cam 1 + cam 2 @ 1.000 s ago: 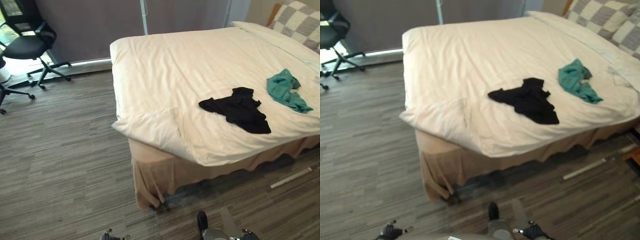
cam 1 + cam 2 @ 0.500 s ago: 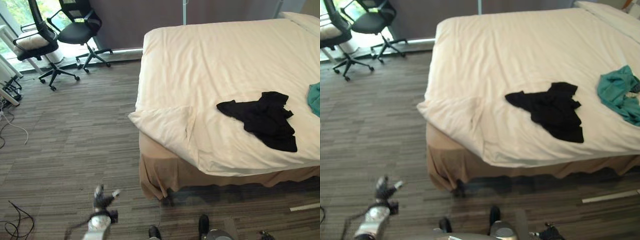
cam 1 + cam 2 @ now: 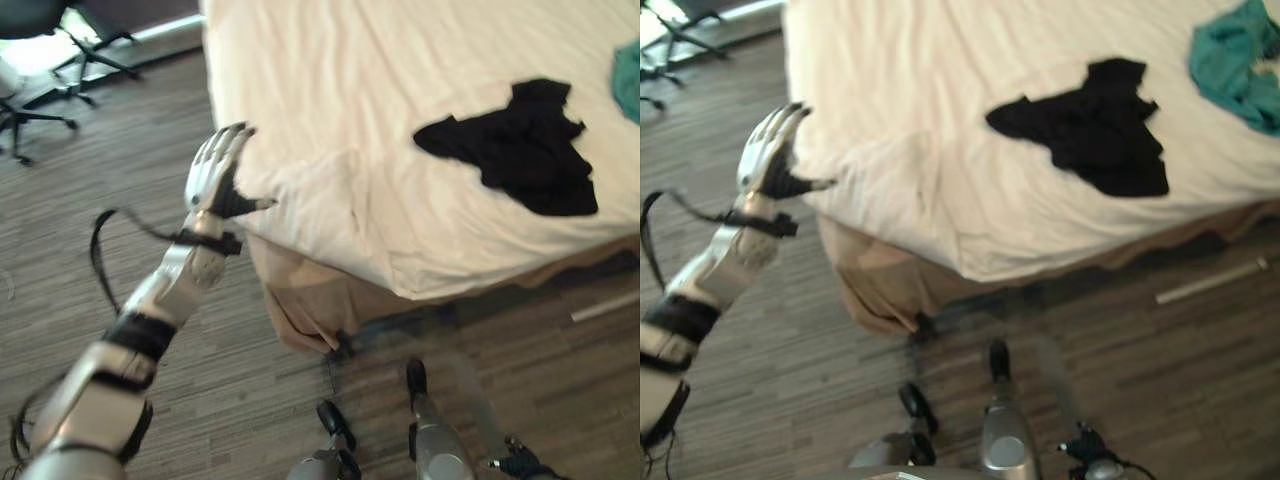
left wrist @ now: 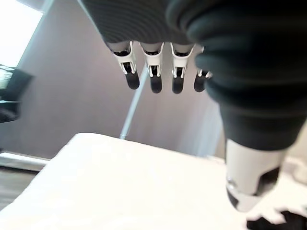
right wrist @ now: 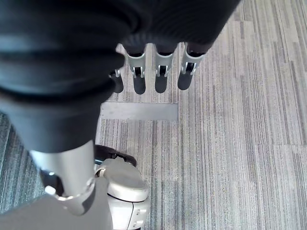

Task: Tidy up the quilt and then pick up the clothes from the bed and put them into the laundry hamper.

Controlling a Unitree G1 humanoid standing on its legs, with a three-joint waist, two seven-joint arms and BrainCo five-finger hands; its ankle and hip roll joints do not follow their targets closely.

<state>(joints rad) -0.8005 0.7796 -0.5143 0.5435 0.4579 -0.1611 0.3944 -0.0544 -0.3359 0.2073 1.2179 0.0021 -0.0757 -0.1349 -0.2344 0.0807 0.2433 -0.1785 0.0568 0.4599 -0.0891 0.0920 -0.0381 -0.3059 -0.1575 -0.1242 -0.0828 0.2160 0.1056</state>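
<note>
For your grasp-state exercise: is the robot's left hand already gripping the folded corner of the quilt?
No: the left hand is raised with straight fingers just off the quilt corner.

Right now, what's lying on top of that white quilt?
On the quilt lie a black garment and, farther off, a teal garment. One quilt corner is folded back near the left robot hand. Anything under the quilt or the clothes is hidden.

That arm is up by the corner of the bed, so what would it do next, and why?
Probably reach the open left hand a little further and close it on the quilt, whose corner lies folded back beside it. The black garment and teal garment would come later.
</note>
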